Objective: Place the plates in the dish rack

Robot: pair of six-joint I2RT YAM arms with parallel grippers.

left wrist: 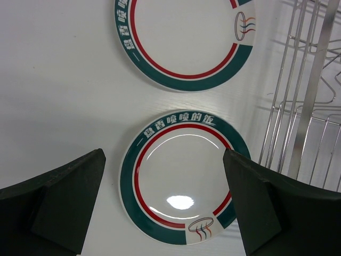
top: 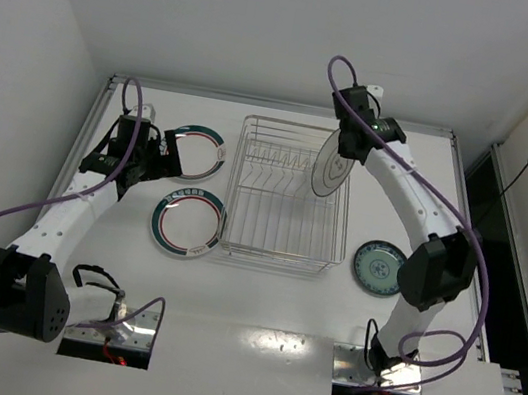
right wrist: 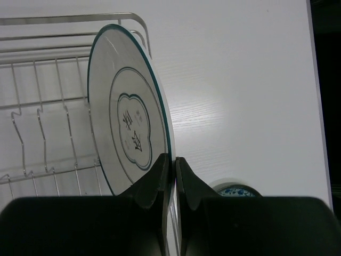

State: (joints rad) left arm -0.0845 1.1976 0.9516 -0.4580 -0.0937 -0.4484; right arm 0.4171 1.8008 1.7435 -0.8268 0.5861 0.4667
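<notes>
Right fingers (right wrist: 161,169): pinching grey plate (right wrist: 128,122) by rim.
Left fingers (left wrist: 85,178): wide, over green-rimmed plate (left wrist: 181,176).
Feel: likely hard, slippery, breakable; best taken by rim.

Showing glossy glaze, bright glare spot, on green-rimmed plate (left wrist: 178,176); showing smooth, faintly shiny face on whitish-grey plate (right wrist: 128,122); glinting as bare silver metal wire in dish rack (top: 280,259); looking smooth matt white on table (top: 257,298); appearing matt dark plastic on left gripper fingers (left wrist: 64,205).
</notes>
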